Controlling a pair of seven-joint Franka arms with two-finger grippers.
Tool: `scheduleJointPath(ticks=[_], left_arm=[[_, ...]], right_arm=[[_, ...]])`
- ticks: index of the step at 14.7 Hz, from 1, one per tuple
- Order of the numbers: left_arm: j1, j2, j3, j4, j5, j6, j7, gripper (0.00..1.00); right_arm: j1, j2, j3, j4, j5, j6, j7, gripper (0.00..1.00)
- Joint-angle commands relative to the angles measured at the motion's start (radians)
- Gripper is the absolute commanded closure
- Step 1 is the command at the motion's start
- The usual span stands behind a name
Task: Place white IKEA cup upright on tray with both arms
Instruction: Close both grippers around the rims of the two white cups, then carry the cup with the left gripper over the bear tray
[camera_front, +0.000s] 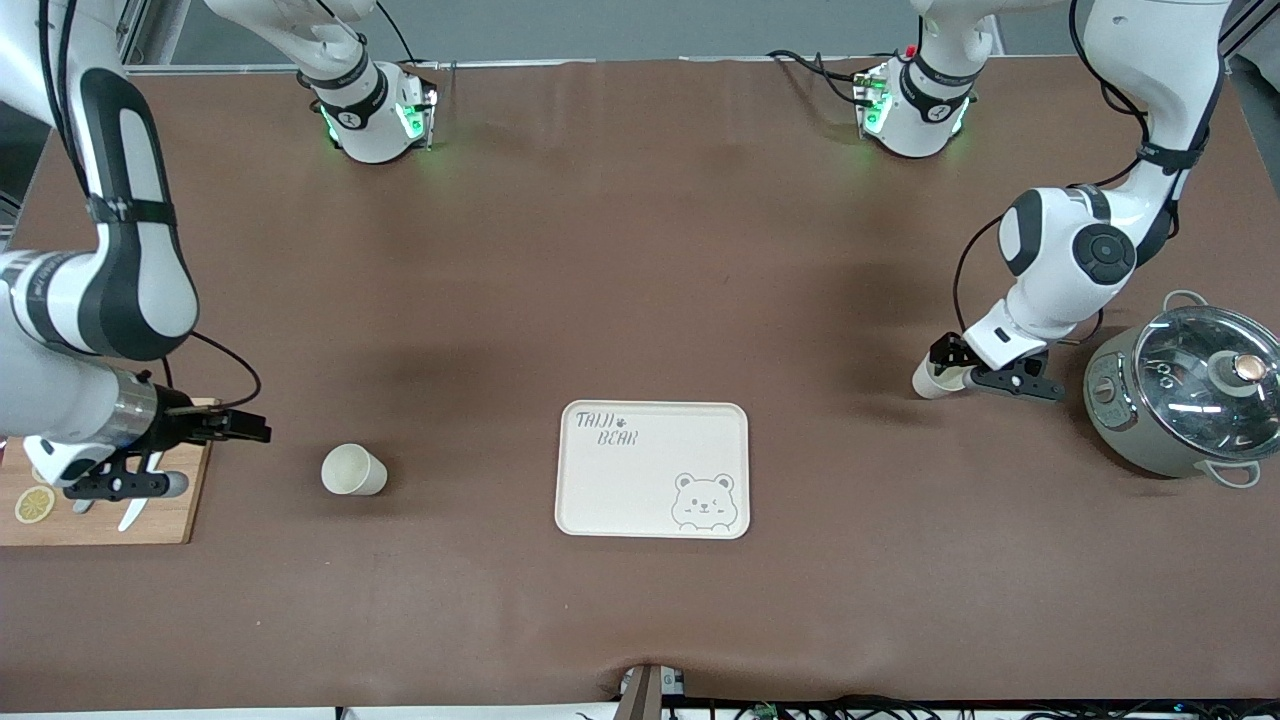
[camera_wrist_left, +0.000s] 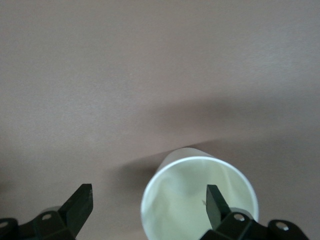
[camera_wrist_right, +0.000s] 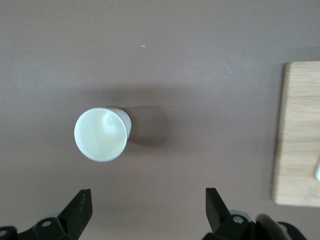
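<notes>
The tray (camera_front: 652, 469) lies flat near the middle of the bench, toward the edge nearest the front camera, its bear drawing at the corner closest to that camera and the left arm's end. Nothing sits on it.

There are two white cups. One cup (camera_front: 353, 470) stands upright on the brown cloth between the tray and the cutting board (camera_front: 100, 505), level with the tray and well apart from both. The right wrist view shows this same cup (camera_wrist_right: 102, 134) from above, mouth up, with the board's edge (camera_wrist_right: 300, 150) off to one side.

The right gripper (camera_front: 190, 450) hovers over the cloth beside the board at the right arm's end of the bench, fingers (camera_wrist_right: 80, 207) spread wide and holding nothing. A lemon slice (camera_front: 34, 504) rests on the board near it.

The second cup (camera_front: 937, 378) is at the left arm's end, just beside a lidded pot (camera_front: 1190, 395). The left gripper (camera_front: 960, 372) is at this cup with its jaws wide; in the left wrist view one finger (camera_wrist_left: 216, 202) reaches into the cup's mouth (camera_wrist_left: 190, 200) and the other (camera_wrist_left: 80, 205) stands well outside, so the rim is not pinched
</notes>
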Motion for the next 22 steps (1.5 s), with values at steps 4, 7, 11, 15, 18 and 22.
scheduleJointPath(ticks=[4,7,11,15,18,22], left_arm=[[0.018,-0.008,-0.012,-0.004,-0.010,0.015,0.023,0.00],[0.009,-0.014,-0.015,-0.003,-0.014,0.009,-0.029,0.58],[0.010,-0.013,-0.017,-0.004,-0.011,0.006,-0.002,1.00],[0.009,-0.011,-0.018,0.000,-0.013,0.006,-0.002,1.00],[0.004,-0.013,-0.024,0.019,-0.011,0.006,-0.020,1.00],[-0.011,0.000,-0.046,0.094,-0.013,-0.012,-0.074,1.00]], right_arm=[[0.005,0.056,0.013,-0.078,0.080,0.179,0.003,0.00],[0.011,0.068,0.013,-0.078,0.080,0.180,0.003,0.00],[0.043,0.088,0.013,-0.077,0.080,0.197,0.025,0.00],[0.063,0.116,0.013,-0.077,0.080,0.245,0.046,0.00],[0.060,0.128,0.011,-0.077,0.079,0.257,0.046,0.00],[0.059,0.147,0.011,-0.074,0.079,0.268,0.046,0.00]])
